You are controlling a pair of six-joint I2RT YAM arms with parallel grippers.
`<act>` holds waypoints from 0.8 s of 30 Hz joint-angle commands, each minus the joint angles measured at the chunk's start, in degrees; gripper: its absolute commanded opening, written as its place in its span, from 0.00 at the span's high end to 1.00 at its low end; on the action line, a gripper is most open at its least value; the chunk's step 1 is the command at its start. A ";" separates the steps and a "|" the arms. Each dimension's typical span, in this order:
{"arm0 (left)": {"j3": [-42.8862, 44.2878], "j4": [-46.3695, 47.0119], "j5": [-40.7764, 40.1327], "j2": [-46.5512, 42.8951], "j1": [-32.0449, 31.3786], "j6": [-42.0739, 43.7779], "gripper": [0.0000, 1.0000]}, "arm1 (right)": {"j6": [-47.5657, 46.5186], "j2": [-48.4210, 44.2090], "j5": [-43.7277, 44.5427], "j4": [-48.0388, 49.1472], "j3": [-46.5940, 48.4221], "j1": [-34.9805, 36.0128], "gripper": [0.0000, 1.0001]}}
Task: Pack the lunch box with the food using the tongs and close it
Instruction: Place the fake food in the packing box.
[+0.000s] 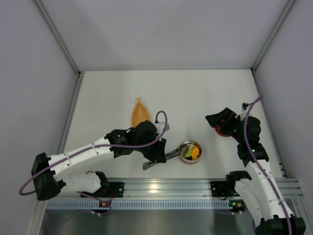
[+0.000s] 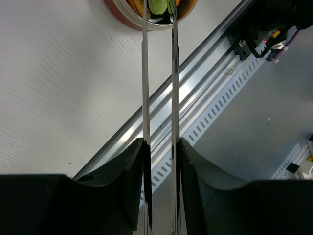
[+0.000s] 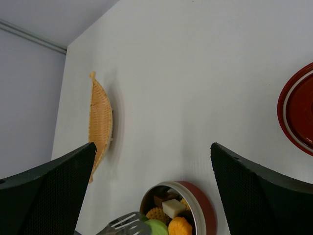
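Overhead view of a white bench (image 1: 205, 93) with walls on three sides and two robot arms mounted on a metal rail (image 1: 161, 186) along its near edge.

My left gripper (image 2: 160, 147) is clamped on the tongs (image 2: 145, 73). Its two dark fingers (image 2: 128, 166) press against the outside of the two slim metal arms, which run side by side with a narrow gap between them. The left arm reaches in from the near left corner toward the middle of the bench.

The tongs point at the tin (image 1: 190, 143), which sits close to the near edge, a little right of centre. Their tips are over the tin's open mouth, with a green piece (image 2: 157, 6) between them. I cannot tell whether the tips are pinching it.

The tin is uncovered and holds the food (image 3: 179, 226): orange, green, brown and pale pieces, packed together.

The red lid (image 3: 298, 110) lies flat on the bench, to the right of the tin and a little farther back, toward the right edge, apart from the tin.

My right gripper (image 3: 151, 144) hangs near the lid with its fingers spread wide and nothing between them.

An orange wicker basket (image 1: 141, 111) lies left of centre, farther back than the tin, well apart from it.
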 commanded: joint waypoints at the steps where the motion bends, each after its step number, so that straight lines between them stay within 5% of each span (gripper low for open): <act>1: 0.78 1.03 -2.79 0.23 -0.28 0.34 0.62 | -0.79 -0.24 0.51 2.71 0.11 -0.52 0.01; 24: 7.90 -3.36 -8.59 1.64 -0.28 5.08 0.51 | -0.70 -0.15 0.42 2.71 0.64 -0.61 0.01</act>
